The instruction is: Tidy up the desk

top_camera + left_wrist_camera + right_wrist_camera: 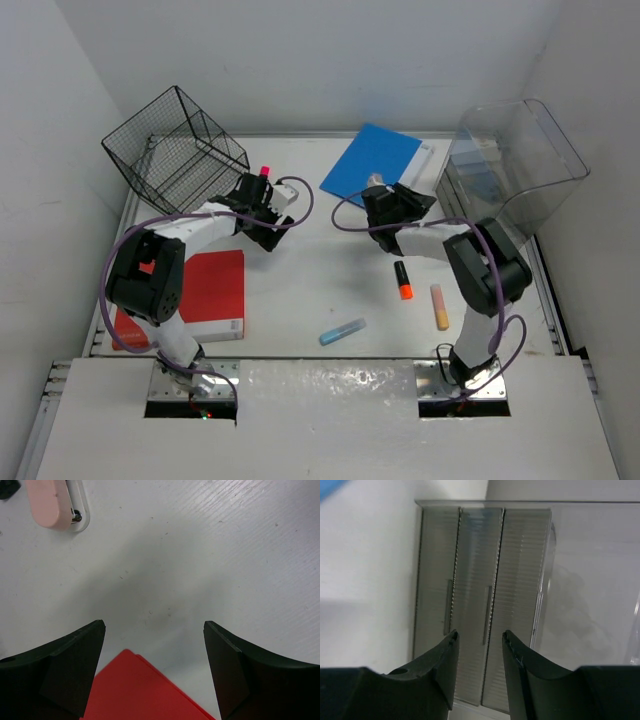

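The white desk [310,275] holds loose items: a red book [212,292], a blue notebook [372,162], an orange marker [403,280], a peach highlighter [439,306] and a blue highlighter [342,331]. My left gripper [265,238] is open and empty, just above the desk [200,555] over the red book's corner [145,690]. My right gripper [425,202] is partly open and empty. It hangs near the blue notebook and points at the clear plastic bin [505,165] over the grey drawers, whose ribbed fronts fill much of the right wrist view.
A black wire basket [175,150] stands tilted at the back left. A pink marker tip [265,172] shows behind the left wrist. A pale pink stapler-like item [52,505] lies beyond the left fingers. Grey rails edge the desk.
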Tool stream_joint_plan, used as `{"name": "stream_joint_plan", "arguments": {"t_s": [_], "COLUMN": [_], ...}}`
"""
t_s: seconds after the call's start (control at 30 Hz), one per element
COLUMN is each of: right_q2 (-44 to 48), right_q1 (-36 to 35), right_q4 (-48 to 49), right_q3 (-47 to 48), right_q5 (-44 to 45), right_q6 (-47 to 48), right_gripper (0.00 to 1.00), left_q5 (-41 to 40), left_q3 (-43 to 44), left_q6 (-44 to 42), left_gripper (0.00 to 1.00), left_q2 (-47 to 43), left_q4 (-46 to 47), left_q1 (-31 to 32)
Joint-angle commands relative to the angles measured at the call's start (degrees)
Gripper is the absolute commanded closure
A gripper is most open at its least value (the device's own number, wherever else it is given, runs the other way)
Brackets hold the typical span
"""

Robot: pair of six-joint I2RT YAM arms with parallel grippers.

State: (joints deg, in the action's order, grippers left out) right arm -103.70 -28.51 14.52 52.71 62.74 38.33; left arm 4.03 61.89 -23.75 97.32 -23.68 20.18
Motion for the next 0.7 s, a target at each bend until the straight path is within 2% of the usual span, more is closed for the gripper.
{"name": "stream_joint_plan", "arguments": {"t_s": [0.0,0.13,0.67], "right_q2": [-2.4,-6.1,-9.8], "right_q1": [1.4,4.2,9.5], "right_q4": [9.7,4.7,5.6], "right_q3": [2.3,4.5,6.1], "right_q5": [9.9,8.5,4.4], "right_q6": [10.1,7.5,7.7], "right_gripper": [0.62,0.63,0.67], "left_q5": [0.2,-0.3,-1.6], "left_q3": [0.0,0.0,0.5], "left_q6": [-0.5,-0.6,-0.6], "left_gripper": [0.22,0.22,0.22], "left_q2": [-2.1,-2.1,-1.2], "left_q4": [1.4,1.4,1.1], "left_q1": [0.0,0.1,0.1]}}
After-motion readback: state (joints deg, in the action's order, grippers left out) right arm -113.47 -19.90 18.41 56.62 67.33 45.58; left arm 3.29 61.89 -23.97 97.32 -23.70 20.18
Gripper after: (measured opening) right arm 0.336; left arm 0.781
